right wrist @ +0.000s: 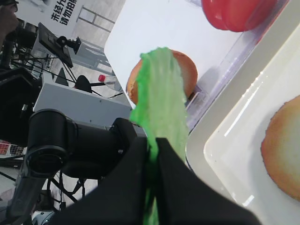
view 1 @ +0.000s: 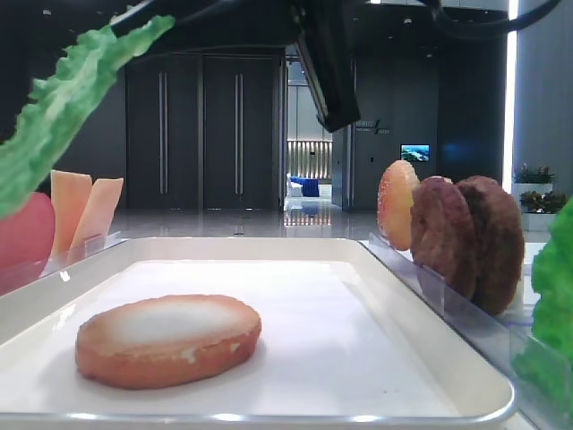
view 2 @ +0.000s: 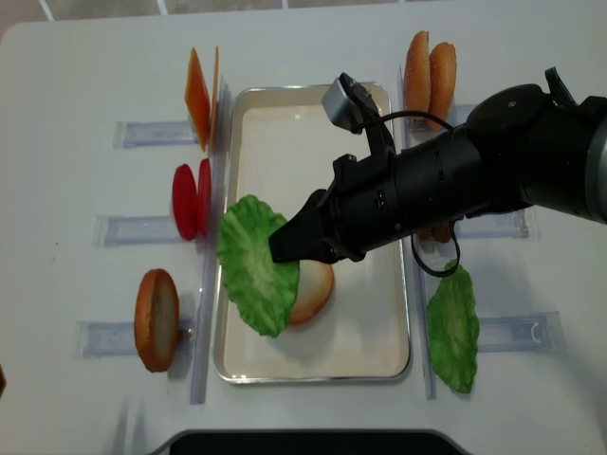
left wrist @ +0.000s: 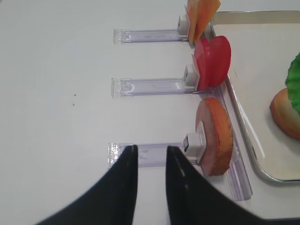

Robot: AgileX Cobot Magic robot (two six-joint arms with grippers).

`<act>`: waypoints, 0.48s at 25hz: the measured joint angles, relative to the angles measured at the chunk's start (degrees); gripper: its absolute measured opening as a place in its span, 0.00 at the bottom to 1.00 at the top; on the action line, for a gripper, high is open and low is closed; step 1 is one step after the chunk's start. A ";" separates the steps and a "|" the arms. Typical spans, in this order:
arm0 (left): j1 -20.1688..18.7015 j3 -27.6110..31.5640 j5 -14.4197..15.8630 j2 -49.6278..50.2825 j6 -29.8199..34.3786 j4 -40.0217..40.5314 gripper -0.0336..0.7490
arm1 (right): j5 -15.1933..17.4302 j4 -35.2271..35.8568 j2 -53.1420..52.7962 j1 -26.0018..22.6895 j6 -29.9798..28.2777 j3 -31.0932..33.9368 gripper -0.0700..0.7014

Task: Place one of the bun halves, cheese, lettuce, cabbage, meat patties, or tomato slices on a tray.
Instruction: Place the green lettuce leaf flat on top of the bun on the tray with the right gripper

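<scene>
The right pincer [view 2: 285,242] is clamped shut on the edge of a lettuce leaf [view 2: 254,263] and holds it in the air above the left part of the tray [view 2: 379,360], the leaf drooping partly over the bun half [view 2: 318,284] that lies flat on the liner and partly over the tray's left rim. The left pincer [left wrist: 151,154] hangs over the bare bench [view 2: 57,76] beside the holders, its jaws a little apart and nothing between them. Working down in size: the bench carries the tray in the middle, with clear holders [left wrist: 150,35] ranged on both sides. On the left stand cheese [view 2: 197,95], tomato slices [view 2: 190,199] and another bun half [view 2: 156,318] on edge; on the right, the patties [view 1: 470,237] – hidden under the arm in the overhead view – a further pair of tan discs [view 2: 429,71] at the far end and a second leaf [view 2: 453,327] nearer the front. As for progress, I judge one bun half to be already placed and the lettuce lifted and carried over but not yet released – the leaf is not lying on anything so far as the views show. What is left, it seems, is to lower it onto the bun and let go.
</scene>
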 joint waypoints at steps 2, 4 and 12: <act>0.00 0.00 0.00 0.00 0.00 0.00 0.24 | 0.00 0.20 0.00 -0.27 -0.05 0.00 0.11; 0.00 0.00 0.00 0.00 0.00 0.00 0.24 | 0.06 0.26 0.00 -1.22 -0.12 0.00 0.11; 0.00 0.00 0.00 0.00 0.00 0.00 0.24 | 3.11 6.05 0.61 -5.01 -4.75 2.69 0.11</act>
